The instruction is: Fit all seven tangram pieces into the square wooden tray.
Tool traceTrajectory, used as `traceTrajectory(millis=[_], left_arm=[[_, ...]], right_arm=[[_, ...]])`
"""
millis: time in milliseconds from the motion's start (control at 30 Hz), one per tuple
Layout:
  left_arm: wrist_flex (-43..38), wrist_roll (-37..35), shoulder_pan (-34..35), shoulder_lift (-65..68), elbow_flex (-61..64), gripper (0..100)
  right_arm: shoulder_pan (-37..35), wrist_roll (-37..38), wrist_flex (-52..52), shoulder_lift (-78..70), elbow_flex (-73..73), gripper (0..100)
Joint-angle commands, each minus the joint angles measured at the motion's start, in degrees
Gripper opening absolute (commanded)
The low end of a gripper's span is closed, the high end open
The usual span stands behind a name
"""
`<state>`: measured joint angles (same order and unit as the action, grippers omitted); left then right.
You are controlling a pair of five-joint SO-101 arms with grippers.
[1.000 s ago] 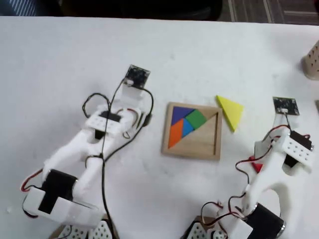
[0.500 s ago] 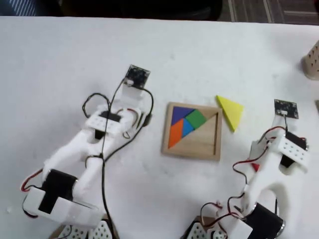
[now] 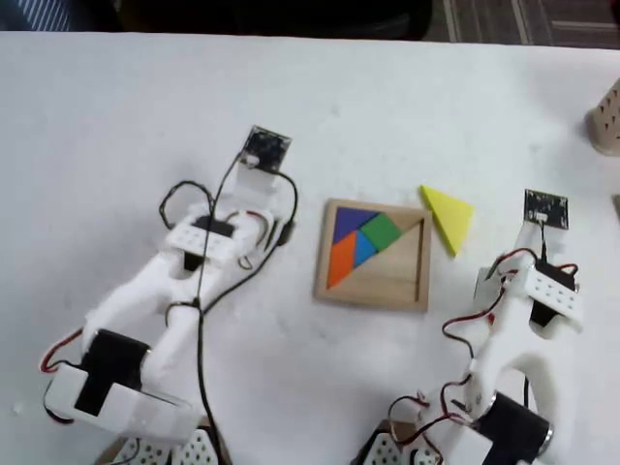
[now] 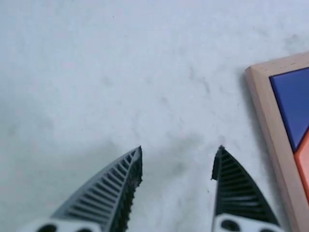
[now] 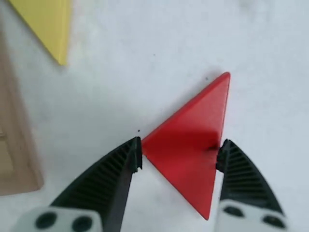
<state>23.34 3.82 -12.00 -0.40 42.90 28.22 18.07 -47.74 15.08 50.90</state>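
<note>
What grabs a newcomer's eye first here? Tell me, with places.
The red triangle lies on the white table between the open fingers of the right gripper. Left of it, the square wooden tray holds four coloured pieces in its far left corner, and a yellow triangle lies just outside its far right corner.

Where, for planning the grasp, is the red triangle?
In the right wrist view, the red triangle lies between the right end effector's fingers, on the table right of the tray.

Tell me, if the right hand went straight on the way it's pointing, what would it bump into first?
Most likely the red triangle, lying on the table between the open fingers of the right hand. How far above it the hand is, I can't tell.
</note>
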Motion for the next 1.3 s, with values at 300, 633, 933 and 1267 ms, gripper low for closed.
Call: traceTrajectory(millis=[300, 633, 933, 1267], left_arm=[[-1.14, 0.88, 0.57, -0.13, -3.16, 24], [-1.14, 0.88, 0.57, -0.13, -3.16, 24], [-1.14, 0.88, 0.57, -0.13, -3.16, 24], [-1.14, 0.88, 0.57, -0.13, -3.16, 24]], right_arm=[[0.48, -0.26, -3.38, -12.09, -10.55, 24.4], [1.71, -0.18, -4.79, -12.18, -10.46, 30.7], [1.54, 2.55, -4.79, -12.53, -10.46, 26.8], [1.54, 2.99, -4.53, -12.7, -10.46, 21.5]])
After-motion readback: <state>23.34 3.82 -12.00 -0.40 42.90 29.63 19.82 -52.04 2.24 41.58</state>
